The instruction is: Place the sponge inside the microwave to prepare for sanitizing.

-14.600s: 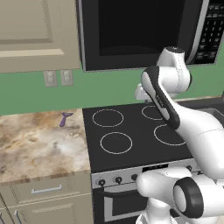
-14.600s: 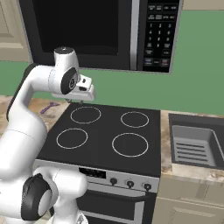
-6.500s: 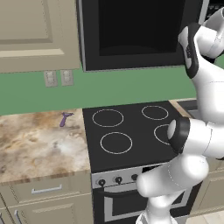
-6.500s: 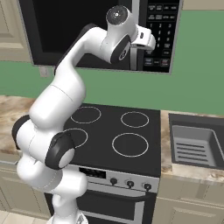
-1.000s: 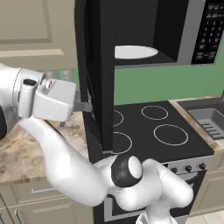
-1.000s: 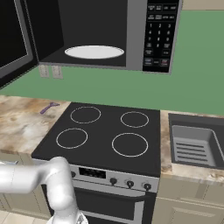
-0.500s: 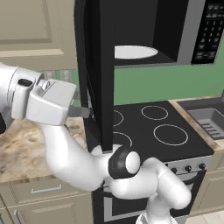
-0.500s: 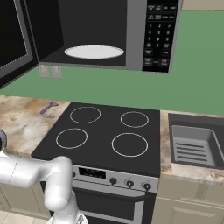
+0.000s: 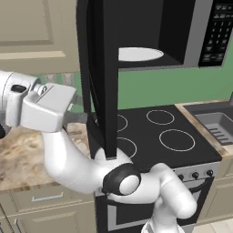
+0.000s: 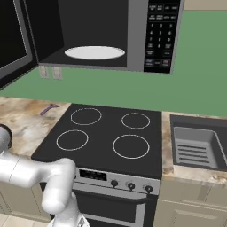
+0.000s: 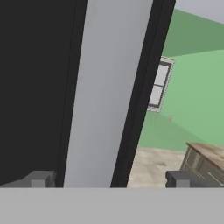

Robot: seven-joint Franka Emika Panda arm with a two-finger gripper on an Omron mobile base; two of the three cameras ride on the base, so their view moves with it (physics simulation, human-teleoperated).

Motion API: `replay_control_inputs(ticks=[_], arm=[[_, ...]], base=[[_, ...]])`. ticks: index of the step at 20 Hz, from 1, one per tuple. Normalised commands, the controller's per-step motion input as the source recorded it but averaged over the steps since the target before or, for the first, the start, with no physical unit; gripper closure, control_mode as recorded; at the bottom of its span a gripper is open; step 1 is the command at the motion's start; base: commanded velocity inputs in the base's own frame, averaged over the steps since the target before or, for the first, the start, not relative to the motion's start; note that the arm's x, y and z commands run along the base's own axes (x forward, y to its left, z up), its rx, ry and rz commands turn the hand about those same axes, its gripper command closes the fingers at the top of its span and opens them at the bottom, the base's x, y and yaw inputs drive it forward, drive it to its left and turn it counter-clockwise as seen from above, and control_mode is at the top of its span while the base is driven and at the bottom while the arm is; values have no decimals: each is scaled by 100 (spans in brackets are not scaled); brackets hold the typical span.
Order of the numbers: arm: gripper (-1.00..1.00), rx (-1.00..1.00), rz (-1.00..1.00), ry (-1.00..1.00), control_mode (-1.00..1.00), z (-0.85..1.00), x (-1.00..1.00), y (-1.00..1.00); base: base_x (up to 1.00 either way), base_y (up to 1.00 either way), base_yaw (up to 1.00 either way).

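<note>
Standing open, microwave (image 10: 150, 35) holds turntable (image 10: 94, 52).

microwave (image 10: 106, 33): black, silver trim, white turntable (image 10: 94, 52)
stove (image 10: 111, 137): black, white burner rings
wall (image 10: 195, 66): green
counter (image 10: 26, 122): mottled beige-brown
small object (image 10: 48, 108), left of frame: purple

The microwave (image 10: 133, 35) is being shown in glossy black with a brushed silver trim, and its turntable (image 10: 94, 52) in smooth matt white. The stove top (image 10: 106, 133) is being rendered as smooth black glass (faintly shiny). The counter (image 10: 26, 122) is being shown as mottled polished stone.
</note>
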Motion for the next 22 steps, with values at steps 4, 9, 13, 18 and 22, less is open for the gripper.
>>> replay_control_inputs(ticks=[4, 9, 13, 18, 22], arm=[[-100, -7, 0, 0, -100, 0, -21, 42], [-100, -6, 0, 2, -100, 4, 0, 23], [-100, -4, 0, 3, -100, 1, 0, 12], [-100, -1, 0, 10, -100, 0, 0, 16], [-100, -1, 0, 1, -100, -3, 0, 27]], base=[[0, 0, 0], [0, 0, 0], [0, 0, 0], [0, 0, 0], [0, 0, 0]])
